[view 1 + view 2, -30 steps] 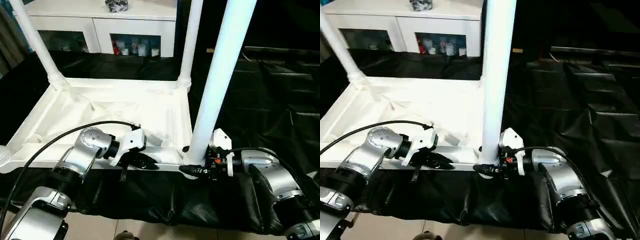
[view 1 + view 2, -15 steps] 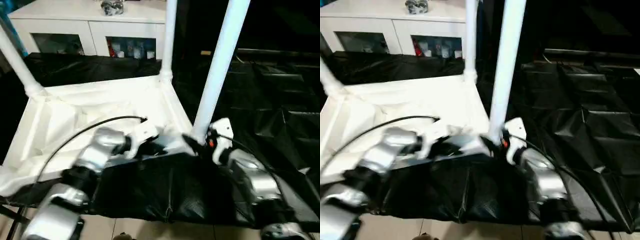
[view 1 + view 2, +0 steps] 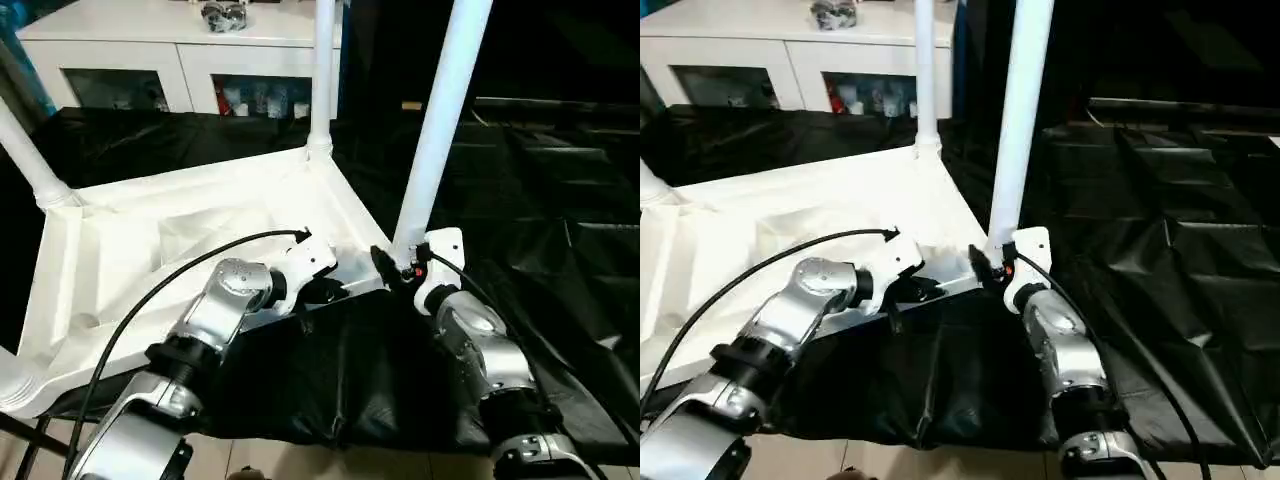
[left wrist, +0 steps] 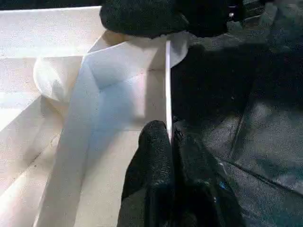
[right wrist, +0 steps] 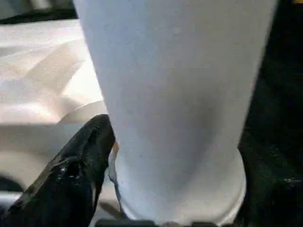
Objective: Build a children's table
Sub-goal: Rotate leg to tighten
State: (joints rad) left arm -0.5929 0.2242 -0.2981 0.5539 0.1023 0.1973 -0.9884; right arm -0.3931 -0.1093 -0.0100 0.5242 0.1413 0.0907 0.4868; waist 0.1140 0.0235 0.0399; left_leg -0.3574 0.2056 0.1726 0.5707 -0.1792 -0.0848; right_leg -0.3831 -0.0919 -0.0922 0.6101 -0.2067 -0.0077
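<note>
I see the tabletop [image 3: 150,250] lying upside down on the bench [image 3: 560,200], which is draped in black sheeting, ribbed underside up and its near edge running close along the bench's front drop. Right of it the sheet lies open and wrinkled, with plenty of room; behind stands a white cabinet [image 3: 190,60] with glass-fronted compartments.

Legs stand in the corner sockets with their long axes pointing up and out of frame — the near right leg [image 3: 440,130], the far right leg [image 3: 322,70] and the far left leg [image 3: 30,160], which leans a little outward.

My left claw [image 4: 169,142] is pinched together on the thin rim at the tabletop's near edge, just left of the near right corner. My right claw [image 3: 392,268] sits at the base of the near right leg, one black finger [image 5: 80,165] against the tube by the socket; the jaws stand wide round it, and I cannot tell whether they actually clamp it
</note>
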